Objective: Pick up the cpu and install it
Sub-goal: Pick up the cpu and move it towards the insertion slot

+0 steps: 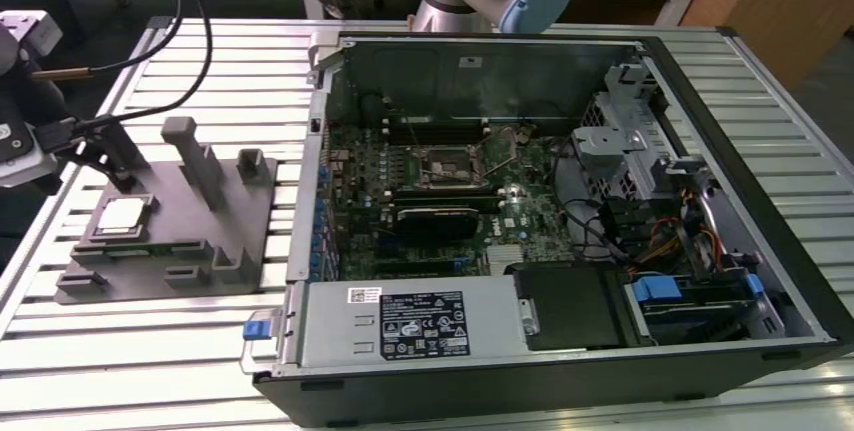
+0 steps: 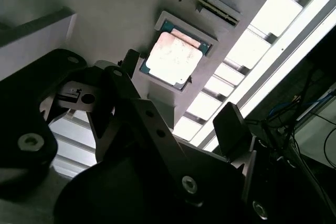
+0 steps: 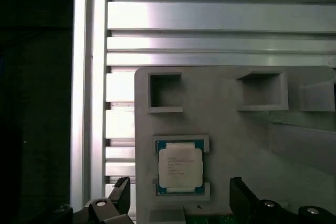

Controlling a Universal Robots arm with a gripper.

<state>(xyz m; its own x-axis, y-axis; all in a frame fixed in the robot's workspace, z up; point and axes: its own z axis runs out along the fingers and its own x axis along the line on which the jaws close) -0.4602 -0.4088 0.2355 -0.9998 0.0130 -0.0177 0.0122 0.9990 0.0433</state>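
Note:
The cpu is a small square chip with a silvery top, lying flat in a recess of the grey fixture at the exterior view's left. In both wrist views the cpu sits in its framed pocket. My gripper hovers above the fixture, apart from the chip. It is open, and its dark fingertips stand wide on either side of the chip with nothing between them. The black motherboard socket lies inside the open computer case.
The fixture carries upright grey posts and small square pockets. It rests on a slatted aluminium table. Cables hang over the table's far left. The case holds a power supply and drive cages.

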